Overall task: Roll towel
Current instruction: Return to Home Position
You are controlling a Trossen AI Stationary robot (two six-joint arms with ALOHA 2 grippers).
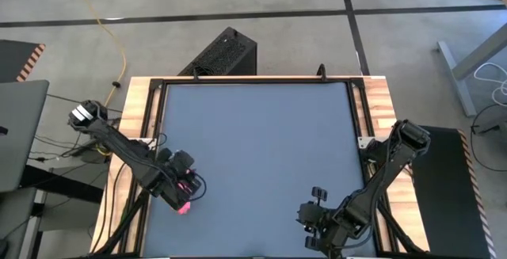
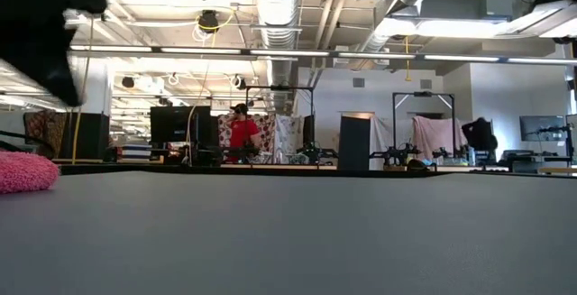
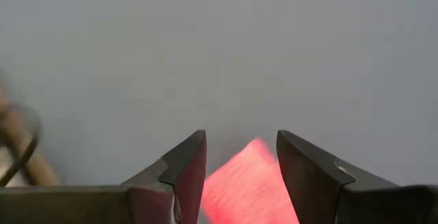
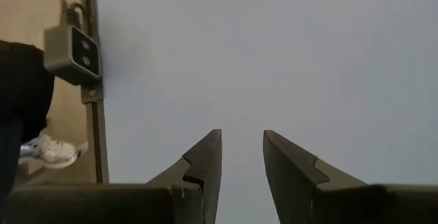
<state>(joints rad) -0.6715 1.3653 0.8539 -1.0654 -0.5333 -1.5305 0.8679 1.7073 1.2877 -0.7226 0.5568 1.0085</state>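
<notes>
Quick status from my end: the towel [image 1: 184, 207] is a small pink bundle sitting on the dark grey desk [image 1: 261, 132], near its left edge and toward the front. In the low view it's a fuzzy pink lump [image 2: 22, 170] lying flat on the surface at the far left of the frame, with the dark bulk of the left arm hanging above it. The left gripper [image 1: 188, 189] hovers right over the bundle. In the left wrist view its fingers [image 3: 188, 162] are spread apart and the pink cloth [image 3: 246, 183] shows in the gap below them. As far as I can tell it isn't pinched, just lying underneath. The right gripper [image 1: 311, 202] is well away, over bare desk near the front right corner, and the right wrist view shows it [image 4: 241, 133] parted too, nothing between the fingers. Way back in the room there's a person in a red top [image 2: 242, 133].
</notes>
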